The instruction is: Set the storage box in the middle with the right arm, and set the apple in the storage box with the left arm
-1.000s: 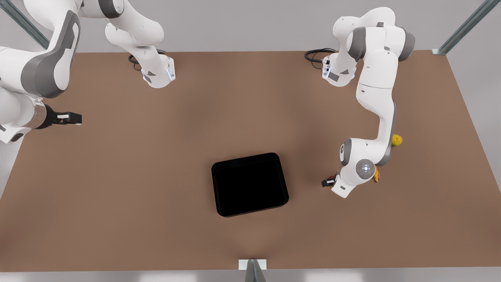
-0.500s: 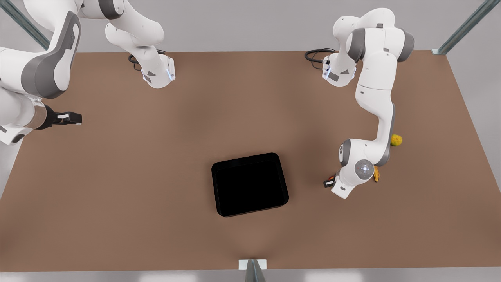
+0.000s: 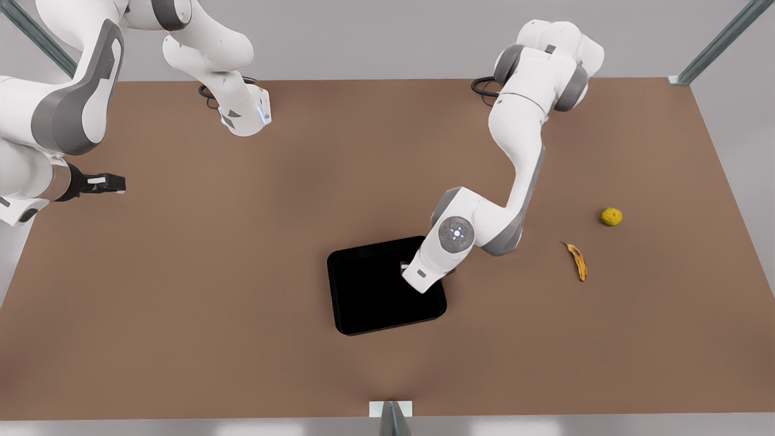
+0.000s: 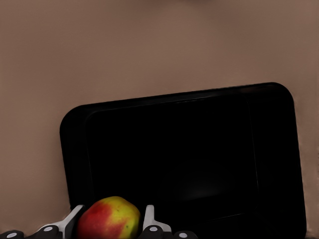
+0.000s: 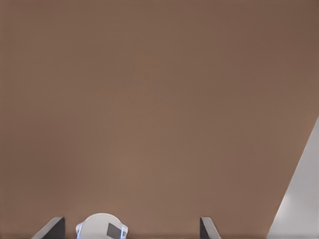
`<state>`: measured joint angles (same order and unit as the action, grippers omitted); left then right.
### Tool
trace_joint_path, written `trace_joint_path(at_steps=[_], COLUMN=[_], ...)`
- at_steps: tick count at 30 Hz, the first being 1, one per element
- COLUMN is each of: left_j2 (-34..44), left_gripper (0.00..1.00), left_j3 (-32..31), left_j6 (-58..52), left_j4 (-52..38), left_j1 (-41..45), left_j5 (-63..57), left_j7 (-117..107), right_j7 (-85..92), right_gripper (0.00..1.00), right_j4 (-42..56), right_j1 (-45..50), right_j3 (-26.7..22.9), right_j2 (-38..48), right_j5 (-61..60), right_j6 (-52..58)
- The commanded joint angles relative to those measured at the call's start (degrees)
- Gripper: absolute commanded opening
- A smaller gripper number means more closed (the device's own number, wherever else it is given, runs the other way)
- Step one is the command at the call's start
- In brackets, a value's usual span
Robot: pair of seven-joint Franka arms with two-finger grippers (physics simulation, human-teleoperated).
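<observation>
Apple [image 4: 108,218] is sitting clamped between the fingers of the left pincer [image 4: 110,226], which is hanging above the storage box [image 3: 375,290] near its wall on the front view's right, presumably so a release drops the fruit inside. Box is lying mid-surface [image 3: 242,339]. Right pincer [image 3: 100,181] is waiting at the front view's left edge, fingers spread and empty. Banana [image 3: 577,260] and bumpy yellow-green fruit [image 3: 611,216] are lying well apart from the box.
</observation>
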<state>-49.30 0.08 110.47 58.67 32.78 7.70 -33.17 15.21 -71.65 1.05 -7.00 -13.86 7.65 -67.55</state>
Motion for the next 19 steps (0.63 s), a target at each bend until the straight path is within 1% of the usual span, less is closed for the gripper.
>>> trace_joint_path(at_steps=[1, 2, 3, 6, 7, 8, 9, 10, 11, 12, 13, 14, 15, 19], left_j2=[-1.2, -1.9, -1.9, -1.6, 0.9, 4.2, 10.7, 16.1, 19.8, 21.8, 27.8, 35.1, 37.8, 38.1], left_gripper=[0.61, 0.62, 1.0, 1.0, 1.0, 1.0, 1.0, 1.0, 1.0, 1.0, 1.0, 1.0, 1.0, 1.0], left_j3=[-1.4, -1.7, -1.7, -1.5, -0.7, 0.2, 4.3, 12.5, 15.6, 17.5, 15.7, 10.4, 10.1, 10.1], left_j6=[3.3, 5.8, 5.9, 5.9, 1.4, -6.5, -21.8, -29.9, -34.5, -40.1, -40.4, -38.7, -39.1, -42.4], left_j4=[-0.5, -0.6, -0.5, -0.5, -0.3, -0.2, -0.4, -0.6, -0.6, -0.8, 3.8, 10.7, 11.9, 11.3], left_j1=[0.4, 1.1, 1.1, 0.8, -0.1, -3.1, -7.6, -7.6, -7.6, -7.8, -9.3, -13.4, -13.5, -13.6], left_j5=[0.2, 0.2, 0.1, -0.1, -0.1, -0.5, -0.7, -0.6, -0.7, -2.2, -6.2, -6.6, -7.1, -6.9], left_j7=[-22.8, -24.0, -23.6, -23.3, -23.0, -18.5, 1.9, 14.8, 18.4, 22.5, 29.8, 30.6, 30.8, 31.1], right_j7=[1.4, 1.4, 1.3, 1.3, 1.3, 1.3, 1.3, 1.3, 1.3, 1.3, 1.3, 1.3, 1.3, 1.3], right_gripper=[1.0, 1.0, 1.0, 1.0, 1.0, 1.0, 1.0, 1.0, 1.0, 1.0, 1.0, 1.0, 1.0, 1.0], right_j4=[0.0, 0.0, 0.0, 0.0, 0.0, 0.1, 0.1, 0.1, 0.2, 0.2, 0.0, -0.6, -0.5, -0.5], right_j1=[0.0, 0.0, 0.0, -0.3, -0.3, -0.3, -0.3, -0.3, -0.3, -0.4, -0.4, -0.5, -0.5, -0.5], right_j3=[0.0, 0.0, 0.0, 0.0, 0.0, 0.0, 0.0, 0.0, 0.0, 0.2, 0.3, 0.4, 0.4, 0.4], right_j2=[0.1, 0.1, 0.1, 0.1, 0.2, 0.2, 0.4, 0.6, 0.8, 1.2, 2.3, 3.6, 3.6, 3.1], right_j5=[0.0, 0.0, 0.0, 0.0, 0.0, 0.0, 0.2, 1.7, 1.8, 1.9, 1.8, 1.9, 1.9, 1.9], right_j6=[0.1, 0.1, 0.1, 0.1, 0.1, 0.1, 0.0, 0.0, 0.0, -0.1, -0.6, -2.1, -2.1, -2.1])
